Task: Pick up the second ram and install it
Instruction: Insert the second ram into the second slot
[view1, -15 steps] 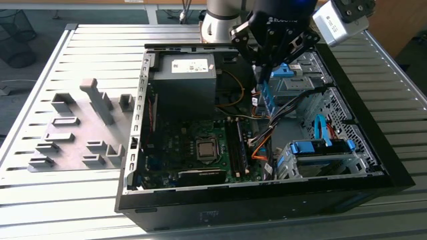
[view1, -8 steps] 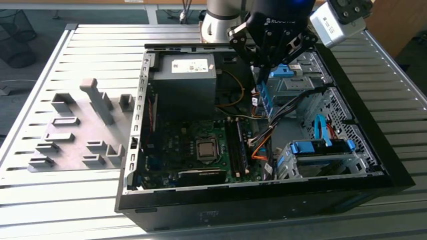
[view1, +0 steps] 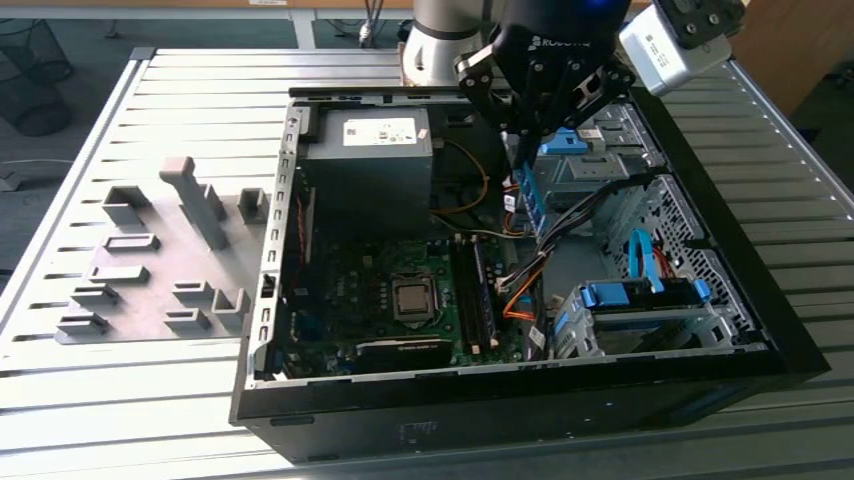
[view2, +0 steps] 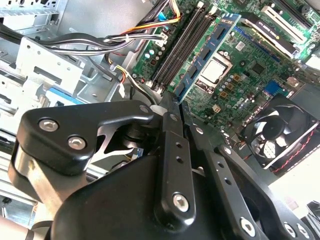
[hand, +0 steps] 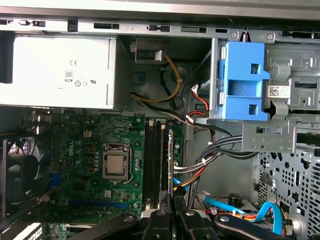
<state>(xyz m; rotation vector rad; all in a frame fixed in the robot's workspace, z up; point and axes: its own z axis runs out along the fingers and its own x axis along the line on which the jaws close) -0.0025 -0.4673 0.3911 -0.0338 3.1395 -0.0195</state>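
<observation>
This looks like a robotics lab or test workshop. At the centre of the exterior view an open computer case (view1: 747, 330) lies on its side on a slatted metal bench (view1: 187, 90), its motherboard (view1: 360, 290) bare. At the left of that frame a grey fixture plate (view1: 147, 270) with raised blocks sits on the bench. A robot arm (view1: 441, 40) comes down from the top centre. In the upper left corner a wire bin (view1: 34, 50) stands on a grey floor (view1: 80, 120), and along the top edge are table legs (view1: 304, 25).
</observation>
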